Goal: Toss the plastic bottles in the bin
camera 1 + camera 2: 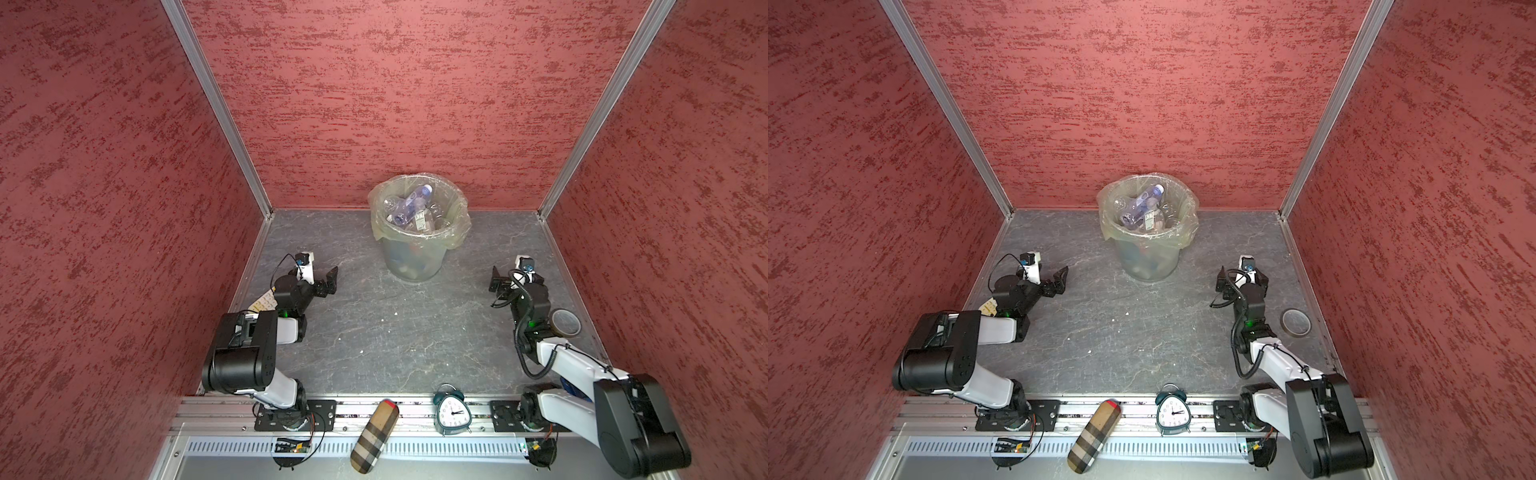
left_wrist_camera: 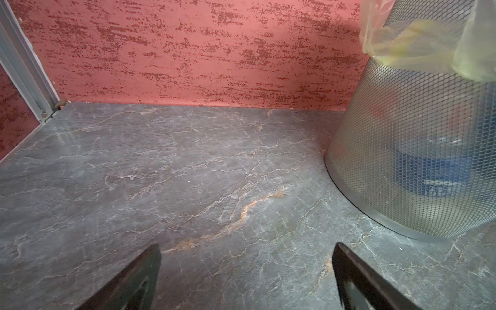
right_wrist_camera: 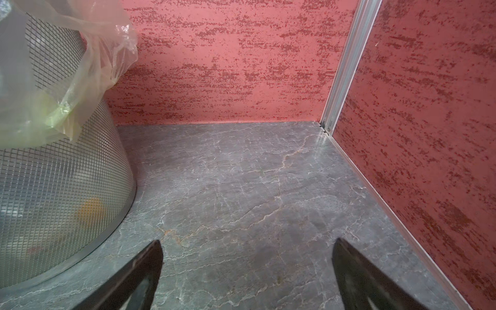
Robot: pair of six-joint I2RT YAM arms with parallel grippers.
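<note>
Mesh walls your tapered bin (image 1: pixel 411 259), crinkly yellowish liner (image 1: pixel 460 226) over its rim, clear plastic bottles (image 1: pixel 409 205) heaped inside; your left gripper (image 1: pixel 331 281) and right gripper (image 1: pixel 495 284) gape wide, empty.

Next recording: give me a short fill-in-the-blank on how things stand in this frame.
The bin is lined with a yellowish plastic ____.
The plastic bottles lie piled ____ the bin.
The left claw and the right claw both stand ____ and hold nothing.
On the front rail, beside the plaid case, stands a teal alarm ____.
Missing words: bag; inside; open; clock.
</note>
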